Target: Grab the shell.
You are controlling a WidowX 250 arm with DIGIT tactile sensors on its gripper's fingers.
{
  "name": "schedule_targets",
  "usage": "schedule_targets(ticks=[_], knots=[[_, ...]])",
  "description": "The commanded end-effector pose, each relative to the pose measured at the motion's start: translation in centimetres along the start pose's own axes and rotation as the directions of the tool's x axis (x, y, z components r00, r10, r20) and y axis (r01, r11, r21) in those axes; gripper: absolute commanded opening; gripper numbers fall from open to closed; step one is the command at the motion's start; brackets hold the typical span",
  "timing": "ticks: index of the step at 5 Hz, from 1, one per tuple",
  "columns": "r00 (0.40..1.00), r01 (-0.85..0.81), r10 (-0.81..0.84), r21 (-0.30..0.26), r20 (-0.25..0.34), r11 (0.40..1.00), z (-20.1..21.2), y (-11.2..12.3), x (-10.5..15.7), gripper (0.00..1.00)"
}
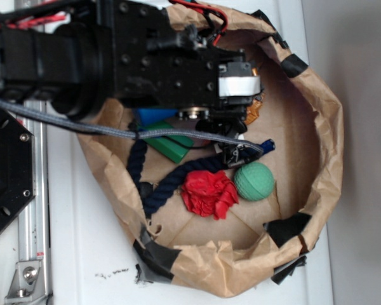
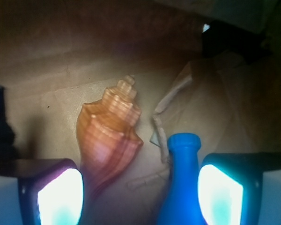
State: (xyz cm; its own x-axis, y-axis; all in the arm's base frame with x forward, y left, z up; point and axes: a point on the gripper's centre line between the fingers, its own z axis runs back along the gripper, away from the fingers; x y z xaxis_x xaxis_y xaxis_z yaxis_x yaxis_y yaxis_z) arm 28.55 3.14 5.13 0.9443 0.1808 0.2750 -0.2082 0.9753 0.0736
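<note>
The shell [image 2: 110, 136] is a glossy orange-brown spiral conch lying on the brown paper floor, its spire pointing away from me. Its narrow lower end runs down beside my left finger [image 2: 61, 197]. My gripper [image 2: 140, 199] is open, and both the shell's lower end and the neck of a blue bottle [image 2: 182, 183] lie between its fingers. The bottle stands close to the right finger [image 2: 220, 197]. In the exterior view the gripper [image 1: 235, 127] hangs low inside the paper basin, and only an orange sliver of the shell [image 1: 255, 113] shows past it.
The crumpled brown paper basin [image 1: 324, 159] rings everything with raised walls. Inside lie a red paper flower [image 1: 209, 194], a green ball [image 1: 254, 181], a dark blue rope [image 1: 162, 184], a green block [image 1: 171, 145] and the blue bottle's body [image 1: 157, 116].
</note>
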Motion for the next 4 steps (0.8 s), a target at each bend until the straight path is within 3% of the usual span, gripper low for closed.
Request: schedule_targets(ticks=[1, 4], knots=[[1.0, -0.02, 0.02, 0.017, 0.016, 1.0, 0.5, 1.4, 1.7, 1.0], [0.999, -0.043, 0.043, 0.037, 0.012, 0.998, -0.7, 2.5, 2.6, 1.0]])
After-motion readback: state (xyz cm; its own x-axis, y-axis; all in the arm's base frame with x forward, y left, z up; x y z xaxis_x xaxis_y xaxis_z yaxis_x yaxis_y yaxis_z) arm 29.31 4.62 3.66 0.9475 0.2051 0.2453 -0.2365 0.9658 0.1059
